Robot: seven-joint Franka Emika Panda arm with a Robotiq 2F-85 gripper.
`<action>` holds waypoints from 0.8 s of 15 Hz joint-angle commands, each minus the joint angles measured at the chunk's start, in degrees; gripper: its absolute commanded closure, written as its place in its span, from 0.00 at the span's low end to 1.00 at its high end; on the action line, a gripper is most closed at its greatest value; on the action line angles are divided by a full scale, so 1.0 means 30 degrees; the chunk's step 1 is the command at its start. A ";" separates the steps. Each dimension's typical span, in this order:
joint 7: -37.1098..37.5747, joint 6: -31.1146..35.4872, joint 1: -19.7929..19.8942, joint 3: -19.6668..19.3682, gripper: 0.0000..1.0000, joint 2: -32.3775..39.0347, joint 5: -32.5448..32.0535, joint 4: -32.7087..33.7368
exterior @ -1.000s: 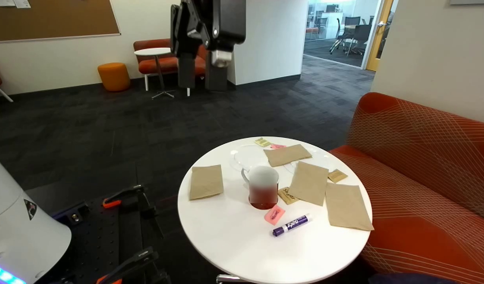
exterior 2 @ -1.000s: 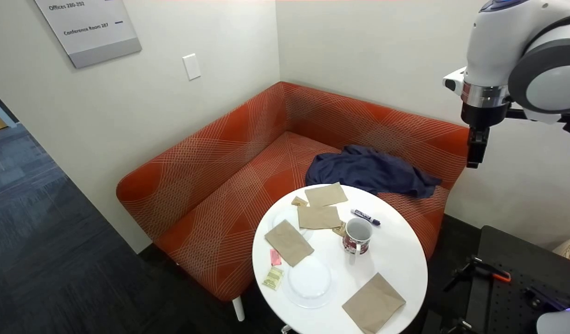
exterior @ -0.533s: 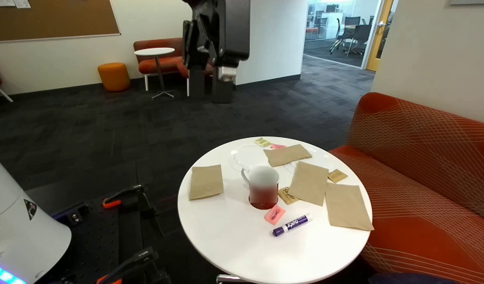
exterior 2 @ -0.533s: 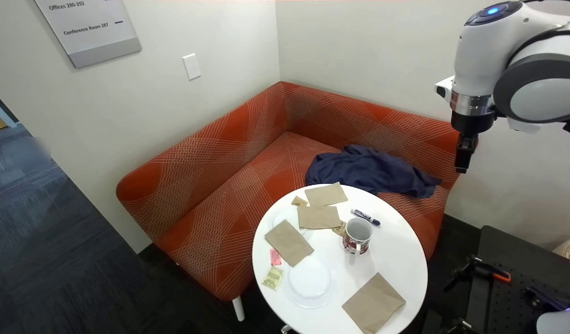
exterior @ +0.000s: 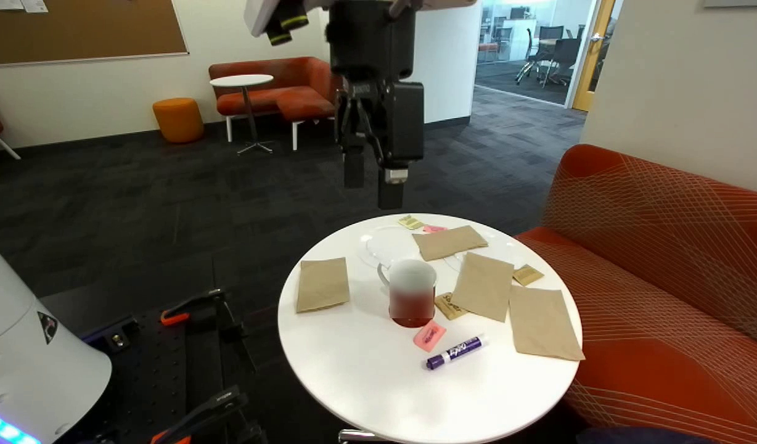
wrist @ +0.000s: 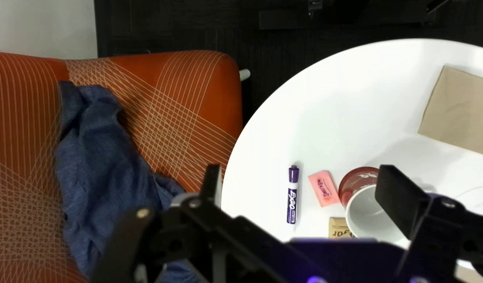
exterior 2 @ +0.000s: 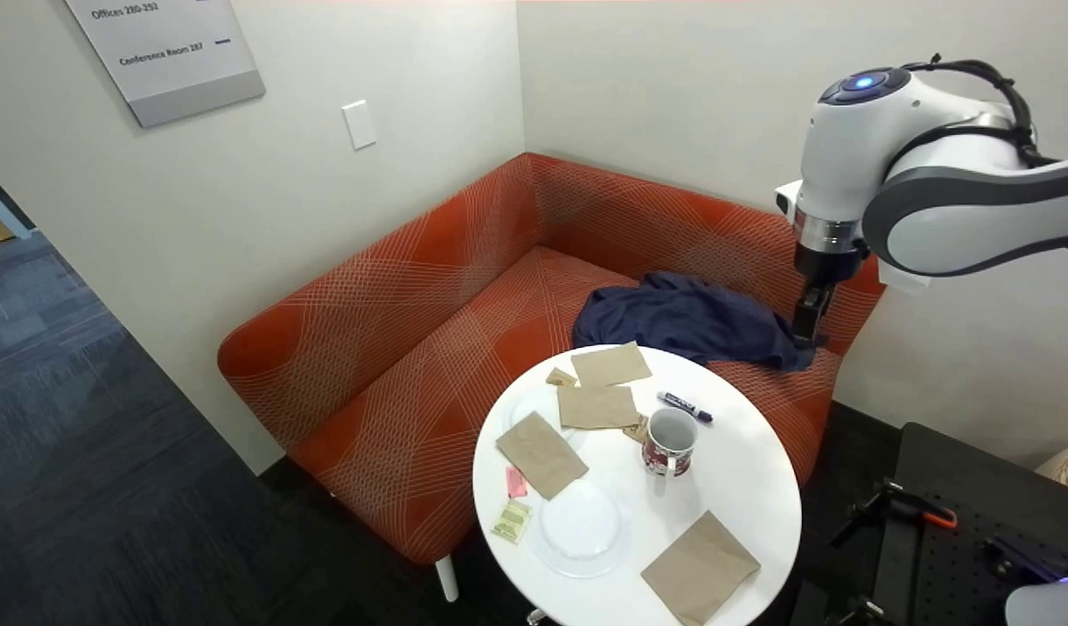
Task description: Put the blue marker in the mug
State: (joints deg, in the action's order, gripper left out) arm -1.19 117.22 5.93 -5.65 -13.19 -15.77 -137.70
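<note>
Purple plastic with a white band next to the cap: that is my marker (wrist: 292, 194), lying on its side on the round white table (exterior: 354, 357), outside the mug (exterior: 413, 299). I have the gripper (exterior: 372, 185) hanging with its fingers (exterior: 390, 194) pointing down, well apart from both. The jaws stand spread, a wide gap between them. In the wrist view I see the marker through that gap, lower down on the table, while one finger hides part of the mug.

The mug stands upright, dark red outside and white inside, its handle facing away from the marker. A pink packet (wrist: 323, 188) lies between marker and mug, so near the mug that I cannot tell whether the two touch. A tan packet (exterior: 449, 306) is just beside the mug, next to a group of three brown napkins (exterior 2: 597, 409). A fourth napkin (exterior 2: 701, 569) lies by itself near the table's rim, across from those three.

In an exterior view I make out a pale plate (exterior 2: 579, 522) with a second pink packet (exterior 2: 516, 481) and a yellow packet (exterior 2: 511, 520) near it. A dark blue cloth (exterior 2: 690, 317) lies crumpled on the red couch (exterior 2: 464, 374) beside the table, and my white arm (exterior 2: 847, 161) shows partly in front of that couch.
</note>
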 commanded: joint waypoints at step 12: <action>-0.0300 0.7142 0.0557 -0.0840 0.00 0.4698 0.0945 -0.0131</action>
State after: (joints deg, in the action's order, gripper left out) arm -0.99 134.78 7.15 -8.03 -2.24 -14.31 -138.77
